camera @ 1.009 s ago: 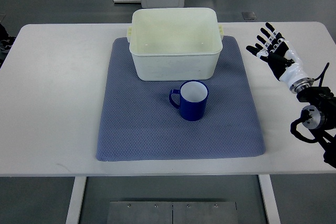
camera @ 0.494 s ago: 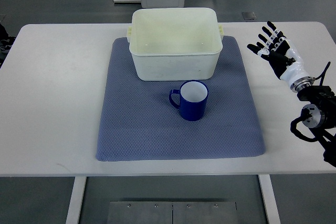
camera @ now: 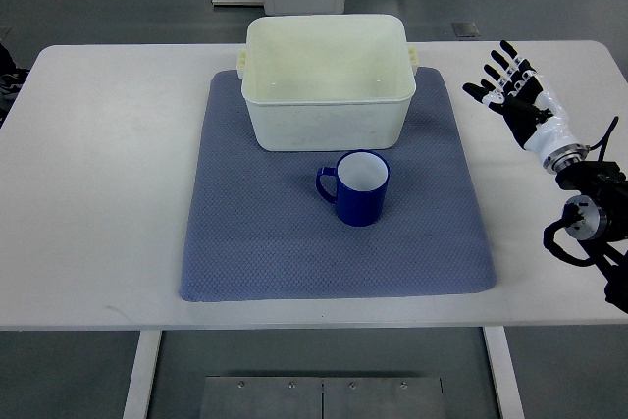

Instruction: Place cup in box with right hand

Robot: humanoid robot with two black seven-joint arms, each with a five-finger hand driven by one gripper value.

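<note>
on the blue mat (camera: 294, 252), blue cup (camera: 357, 187) upright before cream box (camera: 327, 95), right hand (camera: 515, 98) fingers spread, empty, arm cut off

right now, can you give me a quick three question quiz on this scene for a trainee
1. True or false: the dark blue ceramic cup with a white inside already sits inside the cream plastic box.
2. Which way does the cup's handle point in the picture: A) left, B) right, C) toward the box?
3. What do both the cup and the box rest on?

Key:
1. False. The cup stands upright in front of the box, apart from it.
2. A, left.
3. The blue-grey textured mat on the white table. The right hand is off the mat to the right, its fingers spread and holding nothing.
</note>
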